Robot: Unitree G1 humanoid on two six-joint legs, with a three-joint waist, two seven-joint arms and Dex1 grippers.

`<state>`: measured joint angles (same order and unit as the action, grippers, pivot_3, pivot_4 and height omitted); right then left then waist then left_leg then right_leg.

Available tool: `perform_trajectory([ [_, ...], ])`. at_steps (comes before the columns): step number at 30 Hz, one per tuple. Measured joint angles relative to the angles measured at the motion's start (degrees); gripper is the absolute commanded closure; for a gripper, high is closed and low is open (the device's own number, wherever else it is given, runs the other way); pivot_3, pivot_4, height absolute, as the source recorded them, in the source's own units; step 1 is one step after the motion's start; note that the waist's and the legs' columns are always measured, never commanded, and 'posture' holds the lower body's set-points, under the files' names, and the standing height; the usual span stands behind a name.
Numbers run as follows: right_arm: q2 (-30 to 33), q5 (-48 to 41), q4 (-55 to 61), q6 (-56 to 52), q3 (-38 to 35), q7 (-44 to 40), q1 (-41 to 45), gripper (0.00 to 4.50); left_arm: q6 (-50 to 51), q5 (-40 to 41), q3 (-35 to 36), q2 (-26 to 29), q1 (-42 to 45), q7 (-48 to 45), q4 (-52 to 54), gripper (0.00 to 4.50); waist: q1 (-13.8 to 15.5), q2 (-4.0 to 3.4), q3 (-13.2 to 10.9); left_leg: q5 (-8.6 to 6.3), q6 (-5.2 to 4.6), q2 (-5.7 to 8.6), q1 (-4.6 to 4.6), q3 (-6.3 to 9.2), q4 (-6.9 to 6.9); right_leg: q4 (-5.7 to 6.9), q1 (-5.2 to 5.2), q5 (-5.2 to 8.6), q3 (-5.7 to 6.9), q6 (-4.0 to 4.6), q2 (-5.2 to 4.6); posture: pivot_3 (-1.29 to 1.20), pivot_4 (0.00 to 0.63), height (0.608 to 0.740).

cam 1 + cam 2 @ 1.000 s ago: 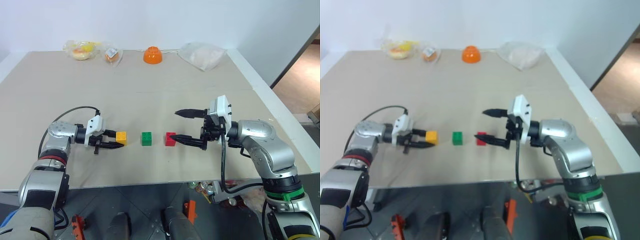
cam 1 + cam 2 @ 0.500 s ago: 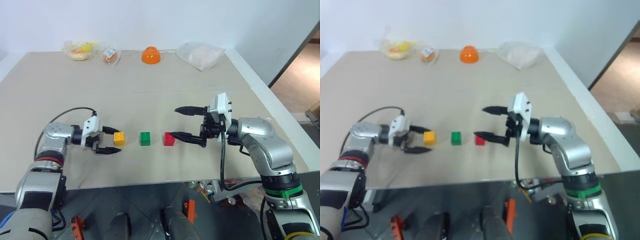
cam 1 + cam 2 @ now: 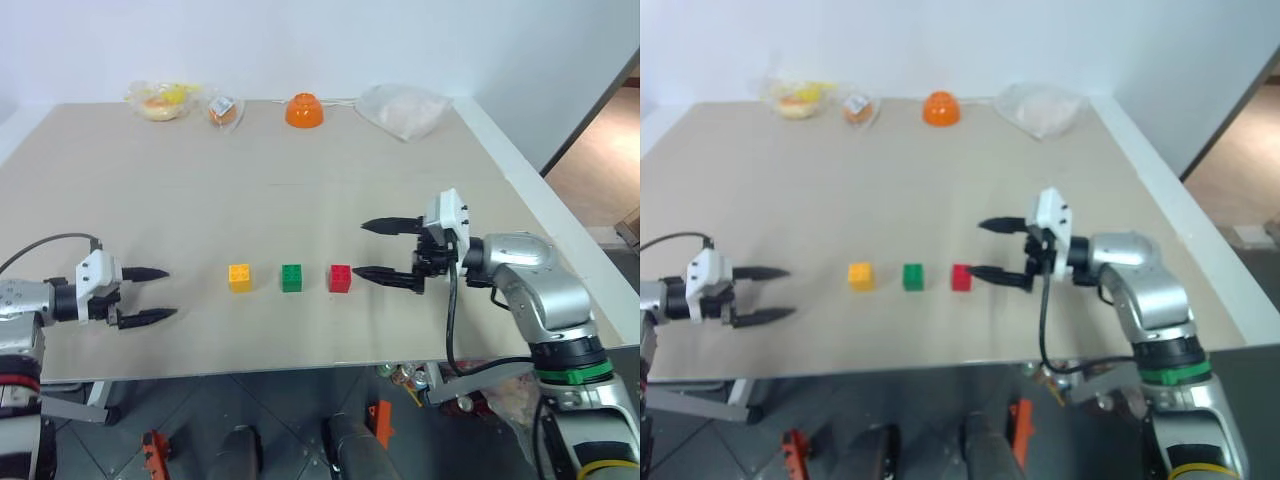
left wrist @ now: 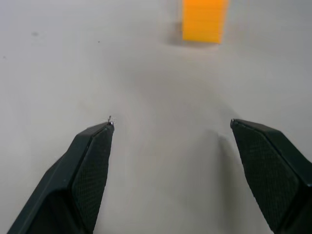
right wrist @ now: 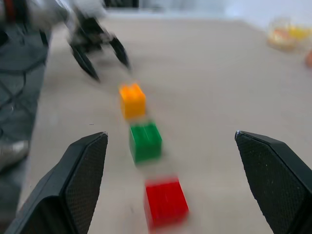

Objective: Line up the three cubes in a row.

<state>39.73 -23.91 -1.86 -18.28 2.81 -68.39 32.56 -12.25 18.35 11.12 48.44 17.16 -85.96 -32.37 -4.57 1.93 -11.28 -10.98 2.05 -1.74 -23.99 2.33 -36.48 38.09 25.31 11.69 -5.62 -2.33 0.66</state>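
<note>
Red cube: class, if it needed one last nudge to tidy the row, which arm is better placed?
Right. The right gripper is open beside the red cube; the left gripper sits beyond the yellow cube.

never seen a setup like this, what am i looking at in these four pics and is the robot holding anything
It is a two-armed humanoid robot at a table. The two wide pictures come from cameras in its head, looking down over its arms. The two close-ups come from cameras on its wrists, looking out between each gripper's black fingers.

On the table three toy cubes sit in a row: the yellow cube, the green cube and the red cube. At the far edge are an orange bowl and some plastic bags.

Nothing is held. The left gripper is open, apart from the yellow cube. The right gripper is open beside the red cube.
</note>
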Motion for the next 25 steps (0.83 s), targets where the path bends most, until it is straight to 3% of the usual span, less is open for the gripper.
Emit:
perform_trajectory([
  [5, 2.08, 1.12, -3.22, 2.10, -0.51, -2.89, -0.19, 0.15, 16.99, 8.27, 5.43, 1.14, -11.75, 8.71, 25.64, 0.55, 0.31, 0.00, -0.01, 0.01, -0.01, -0.10, 0.09, 0.02, 0.00, 0.08, -0.06, 0.18, 0.19, 0.28, 0.04, 0.00, 0.150, 0.740],
  [9, 2.84, 1.19, -3.71, 2.27, -0.58, -3.49, -0.60, 0.15, 25.52, 13.12, 9.63, 1.79, -14.88, 14.47, 36.13, 0.55, 0.22, 0.00, -0.01, 0.01, -0.01, -0.09, 0.33, -0.27, 0.02, 0.08, -0.17, 0.19, 0.00, 0.30, 0.02, 0.00, 0.150, 0.740],
  [15, 2.74, 1.13, -3.79, 2.08, -0.61, -2.51, -1.25, 0.15, 32.65, 15.43, 9.93, 1.61, -16.44, 21.11, 41.84, 0.55, 0.10, 0.01, -0.02, 0.01, -0.01, -0.08, 0.43, -0.57, 0.04, 0.07, -0.17, 0.19, -0.26, 0.28, 0.01, 0.00, 0.150, 0.740],
  [25, 1.55, 0.59, -1.59, 1.21, -0.68, 0.31, -2.81, 0.15, 34.76, 15.91, 10.26, -1.26, -16.78, 28.15, 42.36, 0.55, 0.09, 0.02, -0.02, 0.00, 0.00, -0.08, 0.47, -0.65, 0.08, 0.06, -0.15, 0.18, -0.34, 0.27, 0.02, 0.00, 0.150, 0.740],
])
